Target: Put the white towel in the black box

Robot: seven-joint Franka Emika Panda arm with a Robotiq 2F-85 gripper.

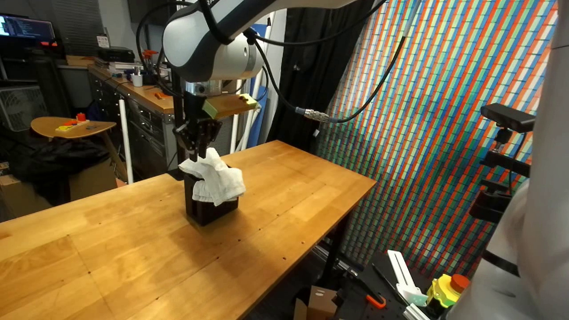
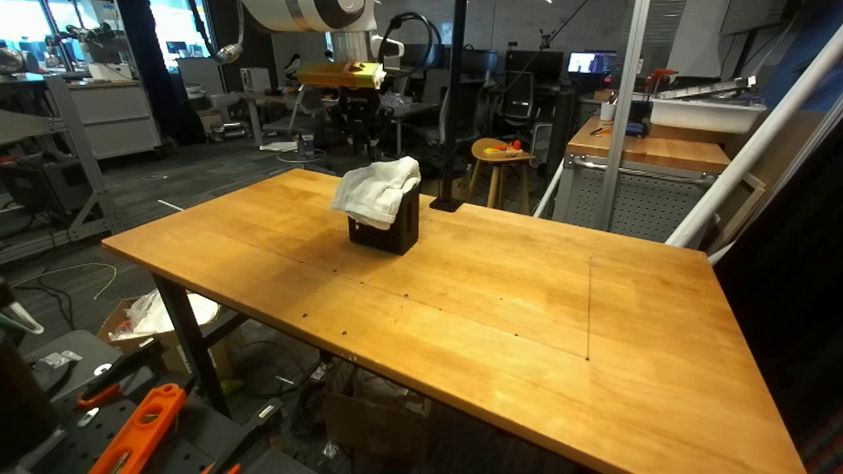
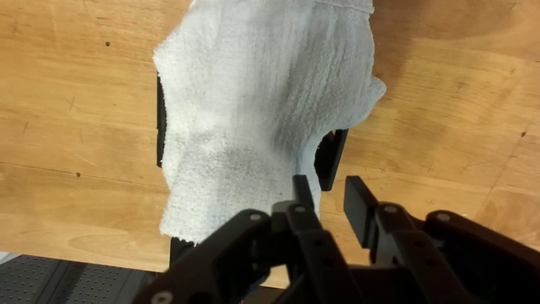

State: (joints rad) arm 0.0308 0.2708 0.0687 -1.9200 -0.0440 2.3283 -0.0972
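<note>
The white towel [image 1: 218, 180] lies draped over the top of the black box [image 1: 205, 212], with folds hanging down outside its walls. The same towel [image 2: 379, 191] and box [image 2: 398, 238] show in the other-angle exterior view. My gripper [image 1: 198, 155] points down just above the towel's edge. In the wrist view the gripper [image 3: 327, 185] has its fingers apart with nothing between them. One finger overlaps the towel [image 3: 253, 101] in that picture and the other is over the wood. The box [image 3: 331, 162] is mostly covered; its inside is largely hidden.
The box stands on a wooden table [image 2: 500, 289], near its far edge in an exterior view. A black post [image 2: 454, 99] with a flat base [image 2: 446, 205] rises at that edge close to the box. A cable [image 1: 284, 100] hangs from the arm.
</note>
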